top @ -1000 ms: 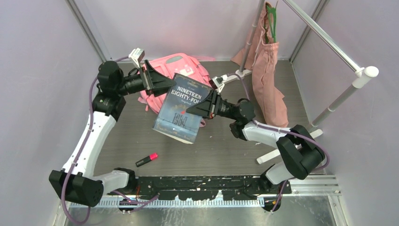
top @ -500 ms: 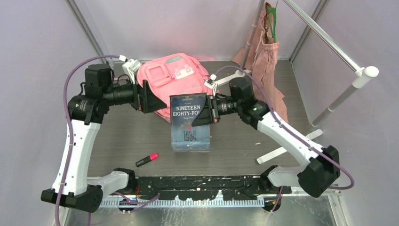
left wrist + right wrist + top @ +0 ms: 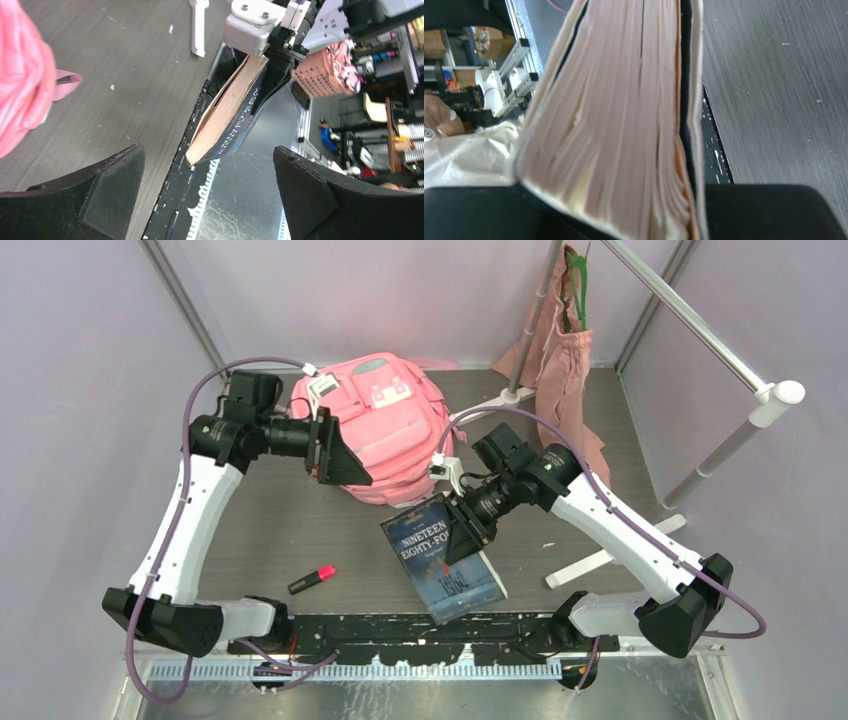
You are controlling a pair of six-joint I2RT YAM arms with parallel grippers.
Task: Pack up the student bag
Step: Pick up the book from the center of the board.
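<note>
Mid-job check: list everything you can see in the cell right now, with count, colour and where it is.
student bag: one, bright pink, lying at the far middle of the table
book: one, dark blue cover, held tilted above the table's near edge
marker: one, black with a pink-red end, near left of centre on the table
cloth sack: one, dusty pink, hanging at the far right
hanger: one, green, at the sack's top
rack: one, white, right side
table: one, dark grey wood grain
left gripper: open, empty, at the bag's left side
right gripper: shut on the book
</note>
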